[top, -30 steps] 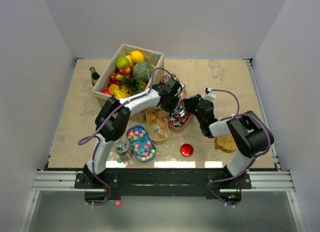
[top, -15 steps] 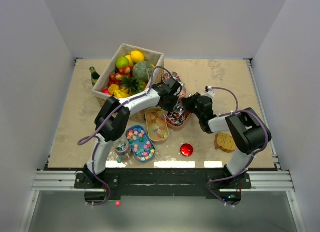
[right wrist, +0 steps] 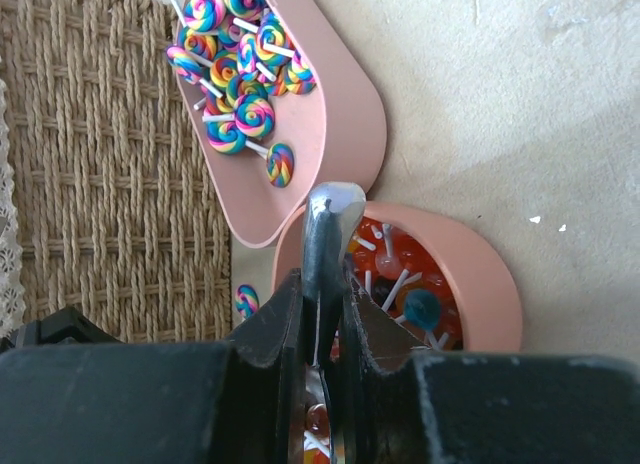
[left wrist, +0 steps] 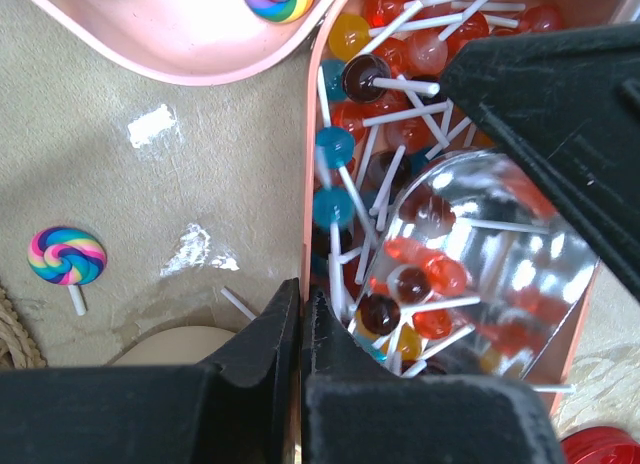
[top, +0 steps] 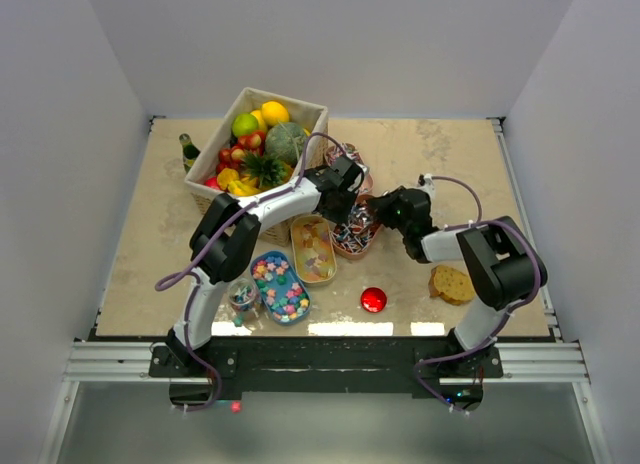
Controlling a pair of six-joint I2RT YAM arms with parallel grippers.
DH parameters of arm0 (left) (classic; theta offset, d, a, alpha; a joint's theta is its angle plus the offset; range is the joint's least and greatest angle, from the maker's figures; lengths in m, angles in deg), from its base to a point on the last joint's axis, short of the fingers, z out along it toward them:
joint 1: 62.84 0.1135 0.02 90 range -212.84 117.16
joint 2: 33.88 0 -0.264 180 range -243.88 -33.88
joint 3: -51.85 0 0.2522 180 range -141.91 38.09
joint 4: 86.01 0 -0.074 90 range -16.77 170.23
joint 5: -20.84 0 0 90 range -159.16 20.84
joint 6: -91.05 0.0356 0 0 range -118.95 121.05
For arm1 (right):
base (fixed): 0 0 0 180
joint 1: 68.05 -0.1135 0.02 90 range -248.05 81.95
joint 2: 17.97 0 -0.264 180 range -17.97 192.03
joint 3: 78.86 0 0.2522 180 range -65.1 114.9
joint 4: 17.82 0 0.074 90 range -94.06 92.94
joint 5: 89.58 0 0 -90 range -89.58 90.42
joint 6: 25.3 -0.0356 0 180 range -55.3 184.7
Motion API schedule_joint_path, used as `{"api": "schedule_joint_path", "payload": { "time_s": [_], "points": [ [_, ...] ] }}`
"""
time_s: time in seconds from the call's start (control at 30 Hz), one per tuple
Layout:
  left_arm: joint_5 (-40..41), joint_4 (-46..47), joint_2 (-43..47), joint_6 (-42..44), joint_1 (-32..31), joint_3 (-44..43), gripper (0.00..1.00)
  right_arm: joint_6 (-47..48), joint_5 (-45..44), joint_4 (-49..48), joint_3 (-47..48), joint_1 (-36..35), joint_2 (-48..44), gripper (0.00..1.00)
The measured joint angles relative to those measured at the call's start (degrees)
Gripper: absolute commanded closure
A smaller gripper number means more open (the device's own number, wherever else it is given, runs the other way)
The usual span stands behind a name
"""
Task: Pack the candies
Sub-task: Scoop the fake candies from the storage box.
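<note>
The candies lie in several small trays: pastel pieces in a blue tray (top: pixel 282 284), orange-yellow gummies in a yellow tray (top: pixel 313 249), and red, blue and yellow lollipops (left wrist: pixel 400 134) in a pink tray (left wrist: pixel 306 184) (right wrist: pixel 480 274) (top: pixel 368 248). My left gripper (left wrist: pixel 300 289) (top: pixel 350 206) is shut on that pink tray's rim. My right gripper (right wrist: pixel 322 284) (top: pixel 378 212) is shut on a shiny metal scoop (right wrist: pixel 322 219) (left wrist: pixel 490 244), whose mirror-like bowl hangs over the lollipops.
A second pink tray (right wrist: pixel 340 134) (left wrist: pixel 190 44) holds rainbow swirl lollipops beside the wicker fruit basket (top: pixel 255 149) (right wrist: pixel 90 164). One swirl lollipop (left wrist: pixel 65 256) lies loose on the table. A red round thing (top: pixel 373 300), a cookie (top: pixel 452 284), a candy cup (top: pixel 243 294) and a bottle (top: pixel 188 149) stand around.
My right gripper has shifted a little towards the back with the scoop, and its elbow has swung. The pink lollipop tray has slid slightly left and back. The left gripper stays shut.
</note>
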Motion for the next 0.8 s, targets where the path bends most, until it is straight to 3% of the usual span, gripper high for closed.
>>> {"api": "schedule_joint_path", "payload": {
  "time_s": [0.5,0.8],
  "points": [
    [-0.1,-1.7,2.3,-1.1,0.5,-3.1,0.71,-0.4,2.8,6.8,-2.1,2.7,-4.7,1.00],
    [-0.2,-1.6,6.4,-1.8,1.0,-4.9,0.48,-1.7,4.4,8.2,-3.3,4.2,-7.0,1.00]
  ]
}}
